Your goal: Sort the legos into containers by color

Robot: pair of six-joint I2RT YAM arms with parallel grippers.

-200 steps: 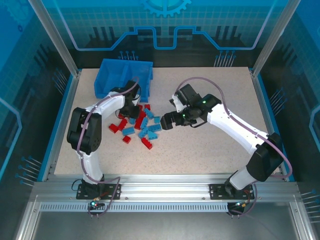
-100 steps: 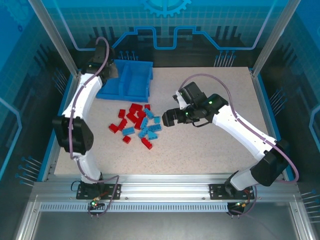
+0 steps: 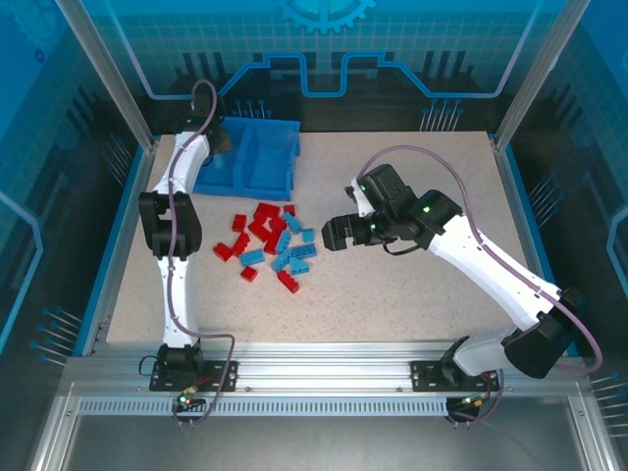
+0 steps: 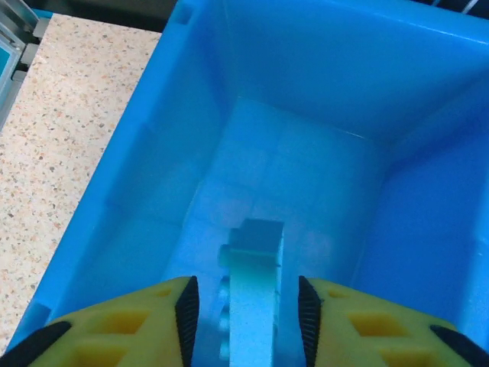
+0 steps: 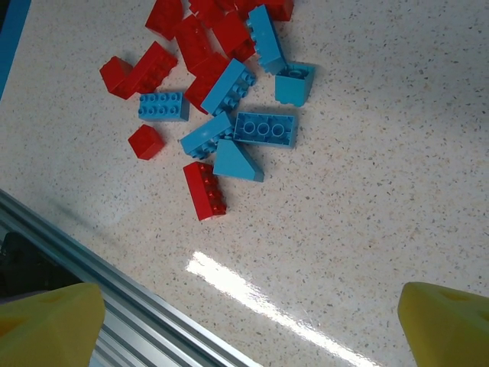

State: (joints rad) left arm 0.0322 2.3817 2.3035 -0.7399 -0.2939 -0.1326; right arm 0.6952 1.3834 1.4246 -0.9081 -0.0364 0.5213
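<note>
The left gripper [image 4: 244,317] hangs over the left compartment of the blue bin [image 4: 145,145], its fingers [image 4: 187,313] opening, with a light blue brick [image 4: 252,306] they have let go into the bin. The right gripper [image 5: 244,321] hovers with its fingers [image 5: 53,317] spread wide apart and nothing between them. Ahead of those fingers, red and blue bricks [image 5: 221,99] lie scattered on the speckled table [image 5: 367,176], a red brick [image 5: 205,191] nearest them.

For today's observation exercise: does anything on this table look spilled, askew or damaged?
Nothing looks damaged. The legos lie in a loose mixed pile of red and blue, several tipped on their sides, awaiting sorting. The bin sits upright, with the left gripper opening over a compartment, a light blue brick released.
</note>
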